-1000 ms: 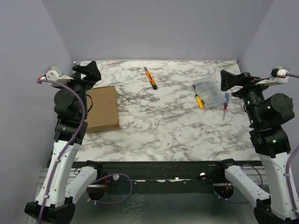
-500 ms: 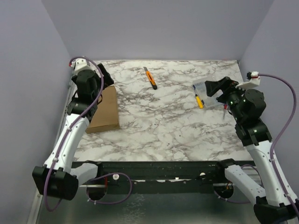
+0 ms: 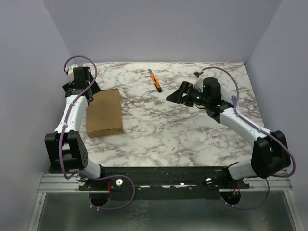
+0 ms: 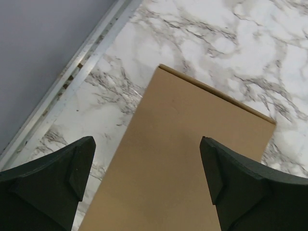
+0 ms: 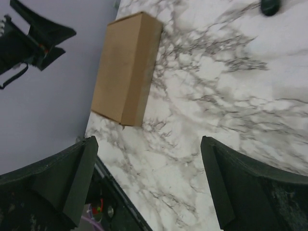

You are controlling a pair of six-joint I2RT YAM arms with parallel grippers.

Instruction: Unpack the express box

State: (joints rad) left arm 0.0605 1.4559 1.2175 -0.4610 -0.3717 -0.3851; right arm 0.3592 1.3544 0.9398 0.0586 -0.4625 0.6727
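Box: the flat, rectangular brown cardboard express box (image 3: 103, 113) lies closed on the left part of the white marble-patterned tabletop (image 3: 168, 134), near its left edge, with its long side running away from the arm bases.
Lid: it sits flat and shut in every view. No seam, flap or tape shows, so I cannot tell which edge opens.
Left jaws: spread wide and empty at the end of the left arm (image 3: 72, 106), above the box's far end. The left wrist view shows the cardboard top (image 4: 192, 159) between the two fingers, untouched.
Right jaws: spread wide and empty at the end of the right arm (image 3: 236, 120), over the middle of the tabletop. They face the box (image 5: 125, 67) and are well apart from it.
Cutter: a slim orange-and-black utility knife (image 3: 155, 80) lies at the far middle of the tabletop, clear of both arms.
Step in hand: probably the approach, with the left arm closing on the box and the right heading for the cutter before any opening.
Doing it well: lower the left jaws squarely to pin one end, and bring the right in low to take the cutter by its handle.
Watch for: a light box that may slide on the smooth marble toward the left edge if it is pushed from one side only.
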